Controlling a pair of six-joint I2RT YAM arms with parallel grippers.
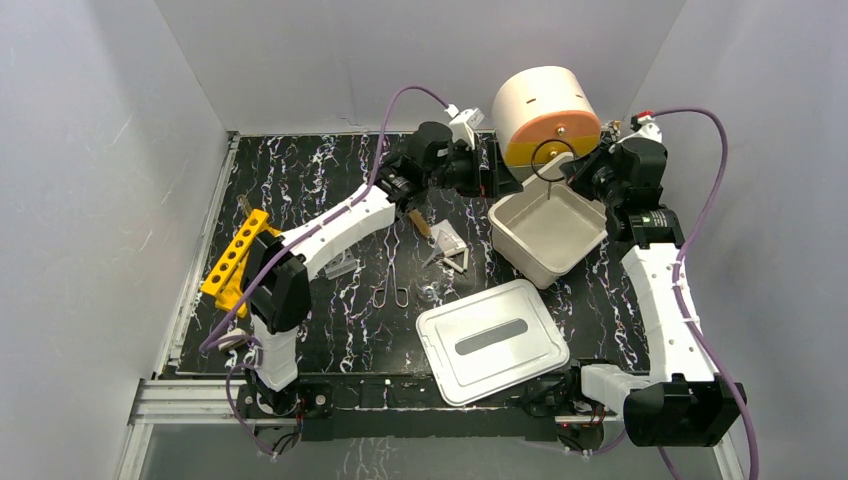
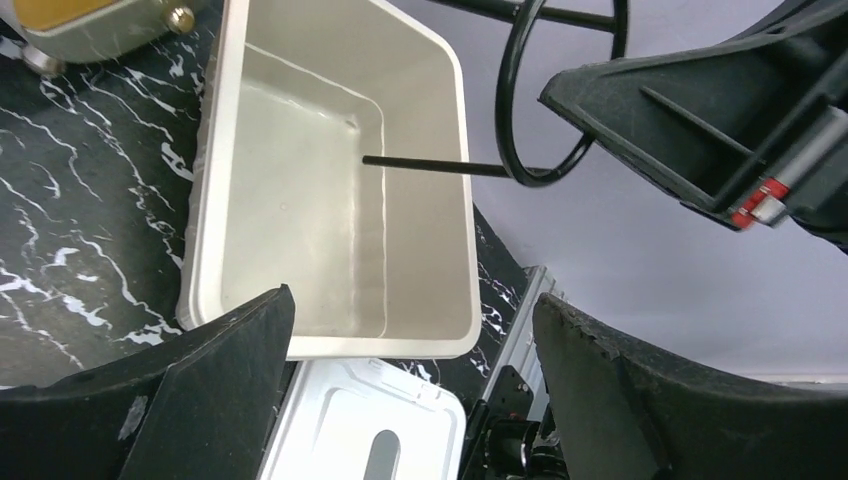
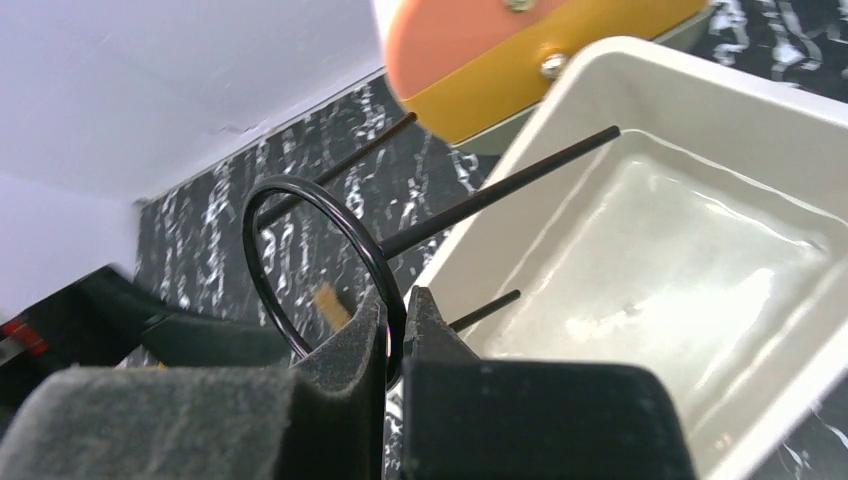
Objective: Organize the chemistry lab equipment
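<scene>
Right gripper [image 3: 398, 320]: fingers pinched tight on the ring of the black wire loop [image 2: 503, 100], which is held in the air at the far side of the table [image 1: 330, 330], its straight stem reaching over the open white bin [image 2: 380, 346]; left gripper [image 2: 412, 300]: fingers spread wide, holding nothing, in the air by the bin's far left corner; metal tongs [image 1: 393, 283], white triangle [image 1: 450, 252] and wooden-handled tool [image 1: 418, 222]: loose on the table centre, left of the bin; yellow tube rack [image 1: 232, 262]: at the left edge; white lid [image 1: 455, 370]: flat, near the arm bases.
</scene>
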